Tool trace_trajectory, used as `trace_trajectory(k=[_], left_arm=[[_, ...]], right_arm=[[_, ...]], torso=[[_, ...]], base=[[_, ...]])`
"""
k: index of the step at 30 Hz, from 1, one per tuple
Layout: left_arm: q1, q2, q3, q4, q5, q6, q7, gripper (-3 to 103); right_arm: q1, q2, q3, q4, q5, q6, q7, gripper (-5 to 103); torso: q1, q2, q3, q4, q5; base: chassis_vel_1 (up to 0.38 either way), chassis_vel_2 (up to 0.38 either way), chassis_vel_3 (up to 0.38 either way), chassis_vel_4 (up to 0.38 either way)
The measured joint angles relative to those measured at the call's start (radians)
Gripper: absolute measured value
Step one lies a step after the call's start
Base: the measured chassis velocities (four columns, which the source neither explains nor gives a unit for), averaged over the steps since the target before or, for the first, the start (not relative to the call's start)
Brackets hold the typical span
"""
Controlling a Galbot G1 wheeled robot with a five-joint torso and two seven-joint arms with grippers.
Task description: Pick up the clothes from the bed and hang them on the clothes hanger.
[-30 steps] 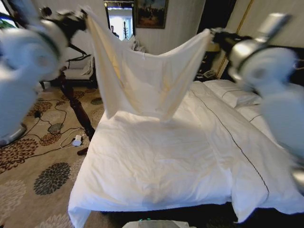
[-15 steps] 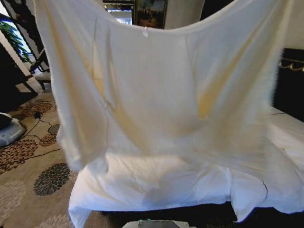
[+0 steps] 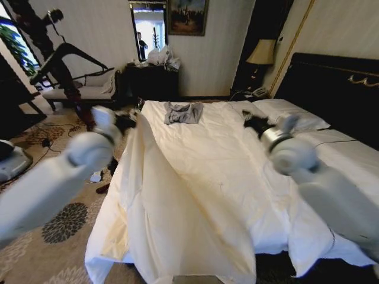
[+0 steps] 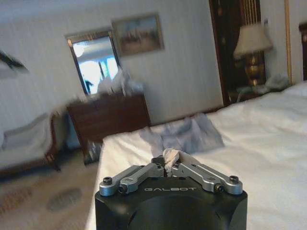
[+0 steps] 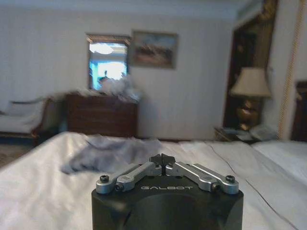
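Nearest, the shirt drapes over the bed's left front part, its lower end spilling over the foot edge. Its upper corner rises to the left gripper, at the bed's left edge, whose fingers are pinched tight on a bunch of cream cloth. Across the bed, the right gripper hovers over the sheet, fingers closed together with nothing between them. Farther back, a grey garment lies near the far edge.
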State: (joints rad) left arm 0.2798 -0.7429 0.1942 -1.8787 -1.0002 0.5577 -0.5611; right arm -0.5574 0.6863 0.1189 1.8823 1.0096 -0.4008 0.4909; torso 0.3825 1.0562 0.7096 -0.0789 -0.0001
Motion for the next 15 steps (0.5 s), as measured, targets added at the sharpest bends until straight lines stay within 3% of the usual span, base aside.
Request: trace_trajectory(k=[4, 9, 11, 12, 14, 15], left_arm=[[0.041, -0.039, 0.005, 0.068, 0.051, -0.016, 0.034, 2], [0.104, -0.037, -0.022, 0.092, 0.101, -0.030, 0.061, 2], [0.221, -0.018, -0.099, 0.099, 0.146, -0.045, 0.083, 2], [0.263, -0.006, -0.130, 0.090, 0.153, -0.047, 0.085, 2], [0.313, 0.011, -0.167, 0.073, 0.159, -0.050, 0.086, 2], [0.381, 0.036, -0.219, 0.047, 0.166, -0.054, 0.089, 2]], right_arm=[[-0.010, 0.028, -0.016, -0.036, -0.020, 0.007, -0.009, 0], [-0.053, 0.025, 0.001, -0.020, -0.012, -0.004, -0.010, 0], [-0.171, -0.007, 0.060, 0.055, 0.028, -0.051, -0.005, -3], [-0.205, -0.013, 0.069, 0.076, 0.036, -0.064, -0.003, 1], [-0.249, -0.019, 0.077, 0.109, 0.050, -0.085, -0.001, 6], [-0.319, -0.029, 0.092, 0.164, 0.072, -0.116, 0.000, 12]], torso=[[0.000, 0.000, 0.000, 0.0006, 0.0007], [-0.001, 0.000, 0.000, 0.0019, 0.0003], [-0.001, 0.000, -0.001, 0.0008, -0.0008], [-0.001, 0.000, -0.001, 0.0003, -0.0005], [-0.001, 0.000, -0.001, 0.0004, 0.0003], [-0.001, 0.000, -0.001, 0.0017, 0.0005]], base=[[0.000, 0.000, 0.000, 0.000], [0.000, 0.000, 0.000, 0.000], [0.000, 0.000, 0.000, 0.000], [0.000, 0.000, 0.000, 0.000], [0.000, 0.000, 0.000, 0.000], [0.000, 0.000, 0.000, 0.000]])
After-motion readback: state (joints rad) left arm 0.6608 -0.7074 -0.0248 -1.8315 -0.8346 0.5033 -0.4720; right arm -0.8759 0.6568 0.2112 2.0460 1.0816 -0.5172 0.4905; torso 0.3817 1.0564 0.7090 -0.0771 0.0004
